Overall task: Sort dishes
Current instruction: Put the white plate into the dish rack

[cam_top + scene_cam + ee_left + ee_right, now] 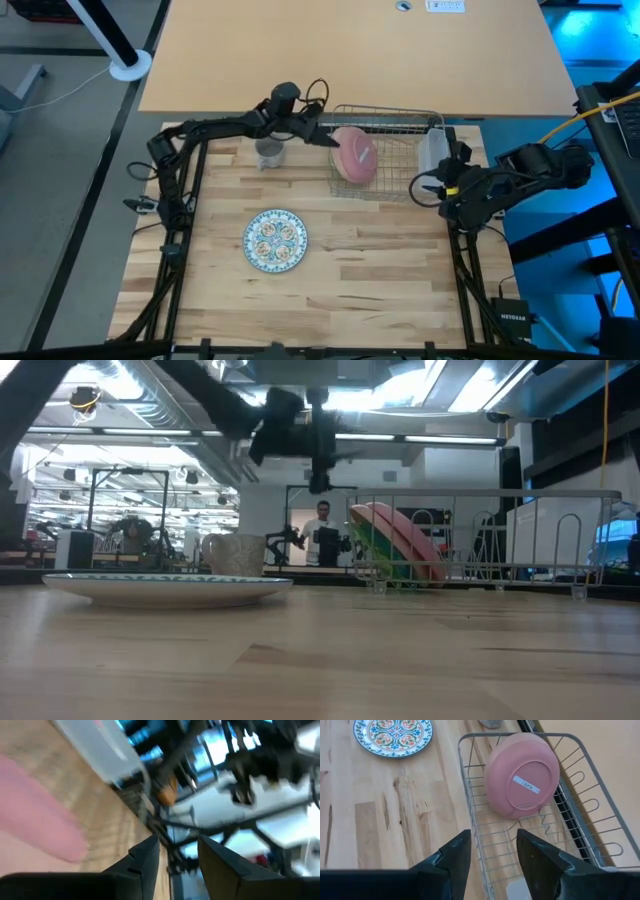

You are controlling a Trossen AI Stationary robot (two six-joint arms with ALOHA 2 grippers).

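Wooden surface is shown with the patterned plate lying lower left of the left gripper, whose fingers are parted and empty by the pink plate, the right gripper parted farther off

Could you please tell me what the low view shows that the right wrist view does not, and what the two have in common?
Only the low view shows the green plate leaning behind the pink plate in the rack, the whole grey cup, and the left hand hanging open above the table.

Only the right wrist view shows the label on the pink plate's underside and the right hand, open, near the rack.

Both show the patterned plate flat on the table, the pink plate and the rack.
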